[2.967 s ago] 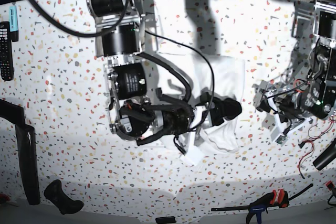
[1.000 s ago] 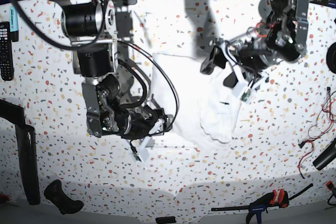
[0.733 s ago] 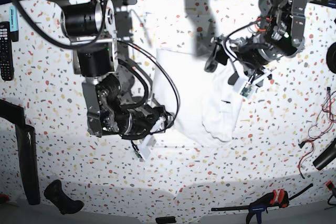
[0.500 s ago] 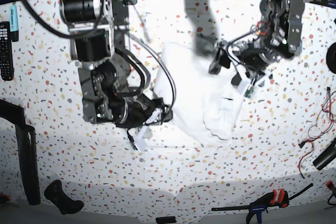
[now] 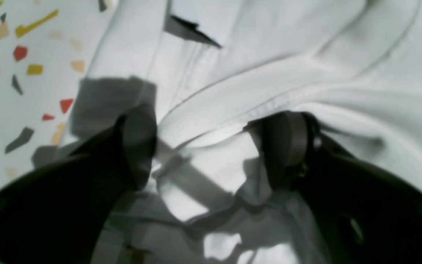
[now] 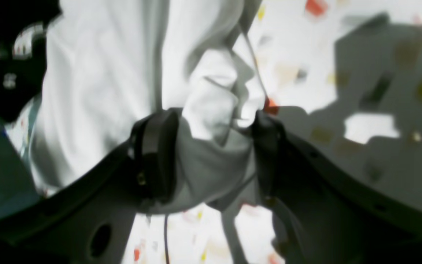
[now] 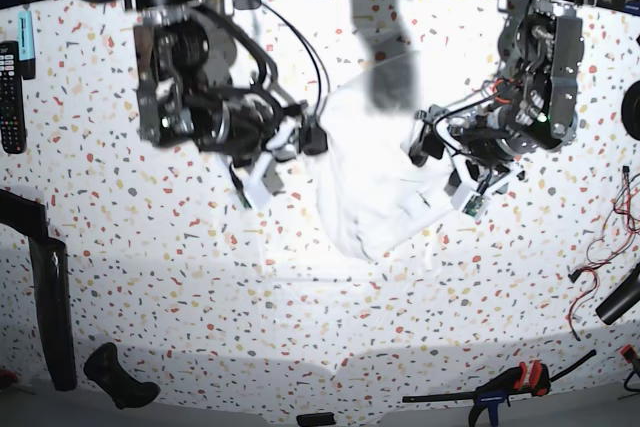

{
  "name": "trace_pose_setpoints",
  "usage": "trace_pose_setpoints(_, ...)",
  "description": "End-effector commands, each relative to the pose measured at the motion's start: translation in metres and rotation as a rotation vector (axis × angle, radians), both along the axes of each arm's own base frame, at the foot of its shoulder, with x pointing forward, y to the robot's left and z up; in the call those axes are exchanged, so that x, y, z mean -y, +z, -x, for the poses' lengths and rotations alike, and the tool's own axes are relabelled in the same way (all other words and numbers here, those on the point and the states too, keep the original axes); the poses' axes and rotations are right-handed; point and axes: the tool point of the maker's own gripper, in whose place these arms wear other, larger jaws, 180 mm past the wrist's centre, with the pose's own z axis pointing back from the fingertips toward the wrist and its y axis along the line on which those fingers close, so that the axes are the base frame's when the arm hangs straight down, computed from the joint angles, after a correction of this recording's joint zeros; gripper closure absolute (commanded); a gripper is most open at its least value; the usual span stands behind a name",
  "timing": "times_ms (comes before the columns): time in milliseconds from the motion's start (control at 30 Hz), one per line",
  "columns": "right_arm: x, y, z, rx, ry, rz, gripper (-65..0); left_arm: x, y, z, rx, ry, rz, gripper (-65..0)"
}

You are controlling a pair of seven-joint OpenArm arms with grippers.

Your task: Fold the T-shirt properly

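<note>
In the left wrist view the left gripper [image 5: 211,146] has its dark jaws spread wide, one pad at the left and one at the right, and the white T-shirt [image 5: 269,73] fills the space between and beyond them. A thick rolled hem or fold of the cloth runs across from pad to pad, touching or nearly touching both, though the jaws are not pressed together on it; whether the cloth is truly held cannot be told. At the left edge a strip of the speckled bench [image 5: 13,73] shows, with red, yellow and grey chips. In the right wrist view the right gripper [image 6: 211,154] also has its jaws standing apart, and a bunched lump of the T-shirt [image 6: 104,91] sits in the gap between the two black pads, shadowed grey at the bottom; the cloth touches the pads on both sides, so the jaws seem to be pinching this wide wad. The bench [image 6: 379,55] lies to the right, blurred and crossed by shadows. In the base view the T-shirt [image 7: 370,187] lies crumpled near the middle of the bench [image 7: 300,327], between the two arms. The right gripper [image 7: 305,137] meets the shirt's left edge, and the left gripper [image 7: 430,152] meets its right edge. A black remote [image 7: 9,97] lies at the far left edge, and a clamp [image 7: 500,387] with a red part lies near the front right.
</note>
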Motion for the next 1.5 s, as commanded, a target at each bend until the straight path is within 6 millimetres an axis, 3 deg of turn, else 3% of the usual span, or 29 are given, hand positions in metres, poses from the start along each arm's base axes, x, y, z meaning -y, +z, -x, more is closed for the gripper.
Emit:
trace_pose_setpoints(0, -0.001, 0.0, 0.012, -0.014, 0.032, 0.012, -32.9, -0.002, 0.003, -0.005, 0.009, 0.015, 0.005, -43.6)
trace_pose_setpoints(167, -0.012, 0.004, 0.046, -0.04, 0.041, -0.055, -32.9, 0.001, -0.001, -0.002, -0.001, -0.002, 0.018, -43.6)
trace_pose_setpoints(333, -0.013, 0.0, 0.058, -0.059, 0.044, -0.054, -32.9, 0.004, 0.004, -0.006, 0.004, -0.001, 0.045, -43.6)
trace_pose_setpoints(567, -0.014, 0.007, 0.054, -0.039, 0.044, -0.063, -32.9, 0.009, 0.014, -0.014, 0.033, -0.061, 0.036, -43.6)
trace_pose_setpoints(833, -0.014, 0.043, 0.041, 0.087, 0.055, -0.054, -32.9, 0.021, 0.047, -0.037, 0.079, -0.153, 0.064, -43.6)
trace_pose_setpoints(1067, 0.021, 0.067, 0.022, 0.177, -0.048, -0.016, -32.9, 0.034, 0.068, -0.042, 0.057, -0.179, 0.167, -43.6)
trace_pose_setpoints(1233, 0.06, 0.08, 0.011, 0.22, -0.156, 0.02, -32.9, 0.013, 0.062, -0.039, 0.026, -0.177, 0.11, -43.6)
trace_pose_setpoints(1367, 0.078, 0.092, 0.01, 0.232, -0.188, -0.004, -32.9, -0.028, 0.048, -0.03, -0.038, -0.193, -0.045, -43.6)
trace_pose_setpoints(1467, 0.086, 0.094, 0.012, 0.228, -0.183, 0.002, -32.9, -0.059, 0.049, -0.032, -0.041, -0.16, -0.106, -43.6)
